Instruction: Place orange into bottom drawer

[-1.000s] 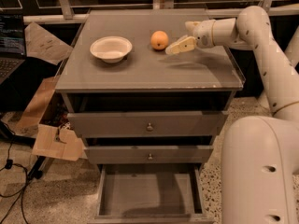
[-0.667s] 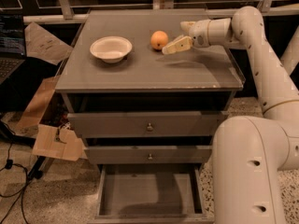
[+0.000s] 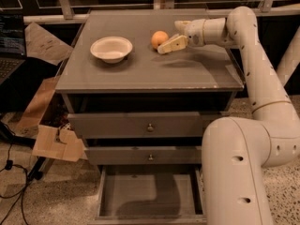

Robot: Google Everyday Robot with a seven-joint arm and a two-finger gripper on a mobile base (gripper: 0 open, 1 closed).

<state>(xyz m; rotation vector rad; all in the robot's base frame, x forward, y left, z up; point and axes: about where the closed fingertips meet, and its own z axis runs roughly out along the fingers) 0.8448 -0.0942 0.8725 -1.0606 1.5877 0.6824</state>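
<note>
Your gripper point(image 3: 169, 35) hangs over the surface point(image 3: 187, 74) with jaws spread wide, just beside the orange point(image 3: 159, 39), which sits near the bowl point(image 3: 111, 48); the bottom drawer point(image 3: 150, 197) of 3 stands pulled out.

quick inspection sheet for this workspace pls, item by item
surface: flat grey cabinet top, holds the fruit and a bowl
job's things: small round orange fruit on the top, right of the bowl; lowest grey drawer pulled out, nothing seen inside
clutter: shallow white bowl on the top's left half
grippers: pale two-finger pincer open, over the top just right of the fruit; contact cannot be told
cables: black cables on the floor, lower left
surroundings: two shut grey drawers with round knobs; brown cardboard pieces left of the cabinet; laptop screen at far left
</note>
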